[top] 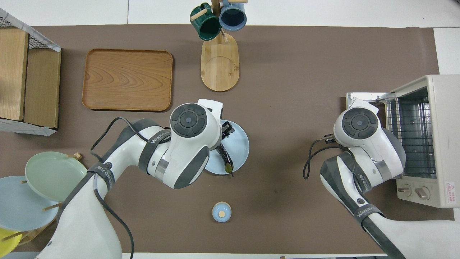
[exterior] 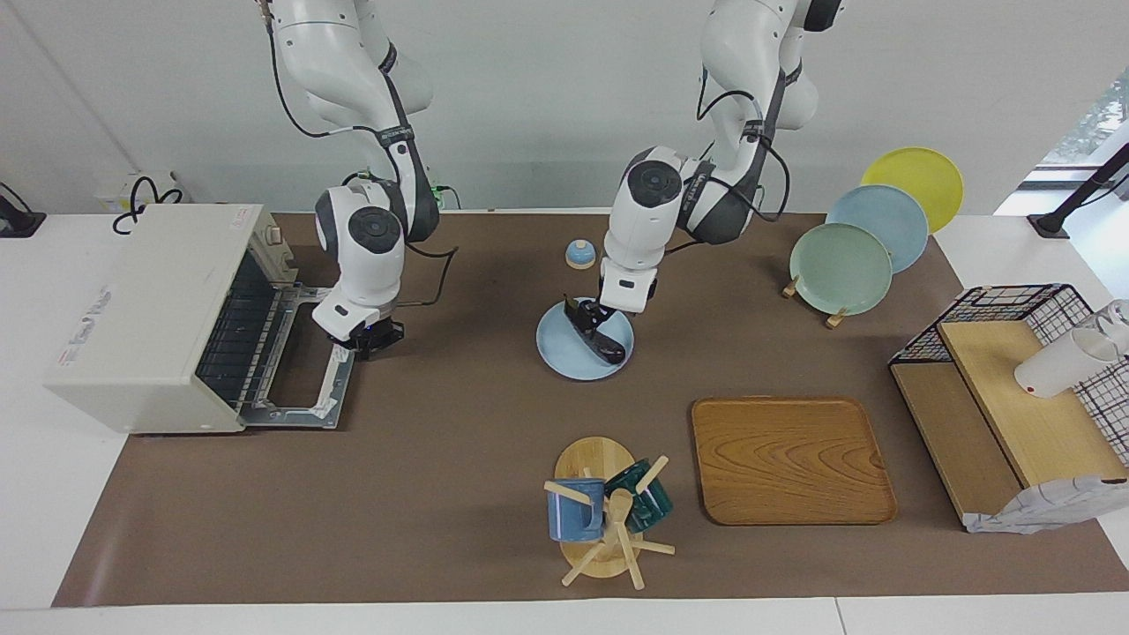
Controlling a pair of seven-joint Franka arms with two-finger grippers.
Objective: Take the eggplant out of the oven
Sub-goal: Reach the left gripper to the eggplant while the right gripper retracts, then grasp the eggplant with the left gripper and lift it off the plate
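Both claws are low. The slim, glossy dark purple eggplant (exterior: 598,337) lies on the round pale blue plate (exterior: 564,362) mid-bench, already out of the boxy off-white toaster oven (exterior: 150,317), whose door hangs open. The left claw (exterior: 589,316) sits at its end; I cannot tell whether the grip is closed. The eggplant looks light, firm and slippery, so a mid-body hold seems best. The right claw (exterior: 366,339) waits over the door, its state unclear. A small blue bell (exterior: 579,254) stands nearby, not in the way.

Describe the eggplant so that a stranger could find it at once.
Start at the white oven with its door open, then move along the table to the pale blue plate at the middle. The eggplant lies on it under the left gripper: slim, glossy, purple-black, the only vegetable here.
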